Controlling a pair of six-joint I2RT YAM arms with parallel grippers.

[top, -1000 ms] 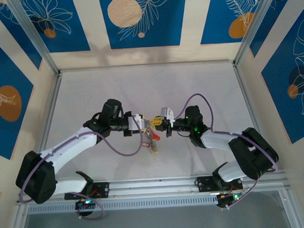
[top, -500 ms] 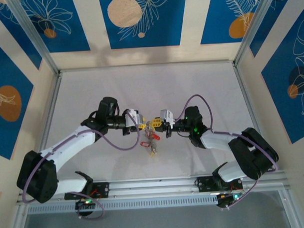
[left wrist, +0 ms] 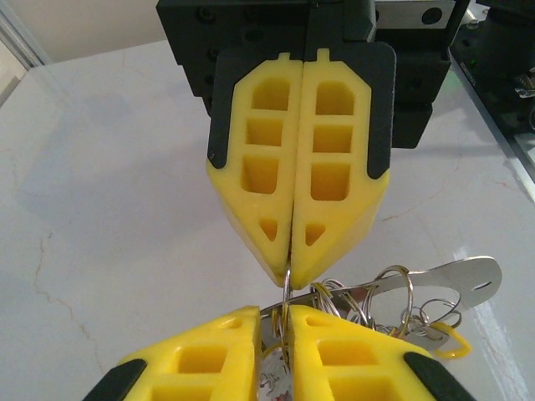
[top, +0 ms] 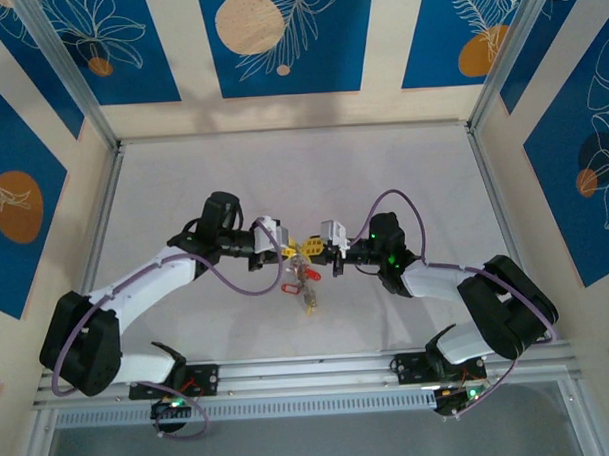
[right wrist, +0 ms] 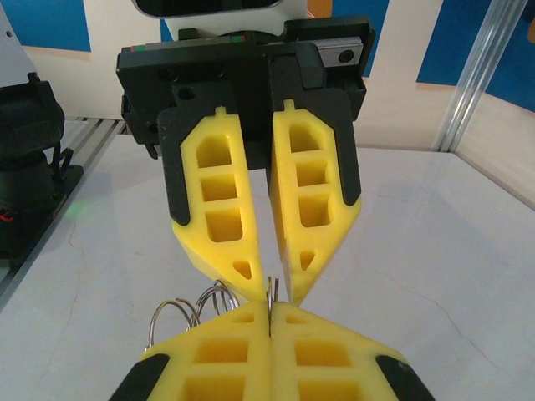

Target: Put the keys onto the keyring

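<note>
The keyring point(top: 303, 251) hangs above the table between my two grippers. Its thin wire point(left wrist: 286, 290) comes out of the right gripper point(left wrist: 289, 276), whose yellow fingers are pressed shut on it. My left gripper point(left wrist: 276, 311) faces it tip to tip. Its jaws stand a narrow gap apart, with the ring's wires point(right wrist: 271, 288) inside that gap. In the right wrist view the left gripper point(right wrist: 278, 294) shows the same slim gap above the right gripper point(right wrist: 270, 307). Keys point(left wrist: 443, 280) and small rings dangle beside the fingers, one with a yellow tag point(left wrist: 451, 347). A red tag point(top: 308, 274) hangs below.
Both arms meet over the middle of the white table point(top: 403, 175). Aluminium posts and patterned walls enclose it at the back and sides. The arm bases and a metal rail point(top: 310, 373) run along the near edge.
The left gripper's jaws have narrowed around the ring. The left wrist has shifted slightly, and the hanging keys have swung a little. The right gripper has stayed shut and still.
</note>
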